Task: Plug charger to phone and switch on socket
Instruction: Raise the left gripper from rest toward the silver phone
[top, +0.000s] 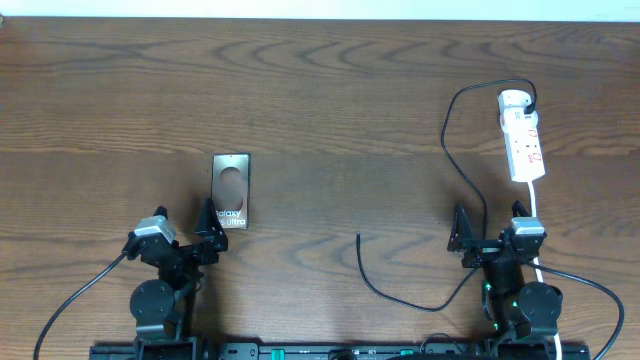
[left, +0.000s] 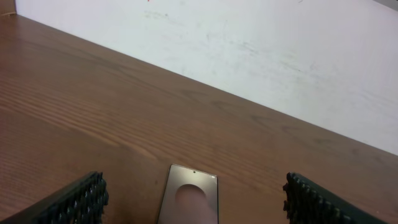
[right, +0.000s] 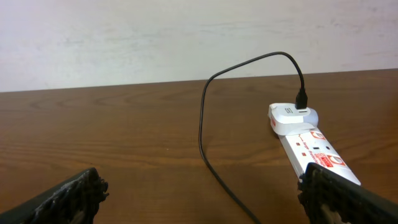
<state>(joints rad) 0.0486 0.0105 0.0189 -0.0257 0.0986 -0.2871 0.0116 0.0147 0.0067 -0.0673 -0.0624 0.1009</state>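
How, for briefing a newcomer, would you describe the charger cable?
On the wooden table, find the white socket at the far right. The charger plugs into its far end and loops to a loose tip mid-table. It is thin and black, unlike the white cord.

My left arm (top: 155, 290) and right arm (top: 522, 290) sit folded back low over their bases at the near edge of the overhead view. The left pincer (top: 211, 232) is held low, jaws spread wide, with its ribbed black fingers (left: 81, 202) in the two lower corners of its wrist view. The right pincer (top: 462, 240) matches it, low and wide apart, with one dark finger in each lower corner.
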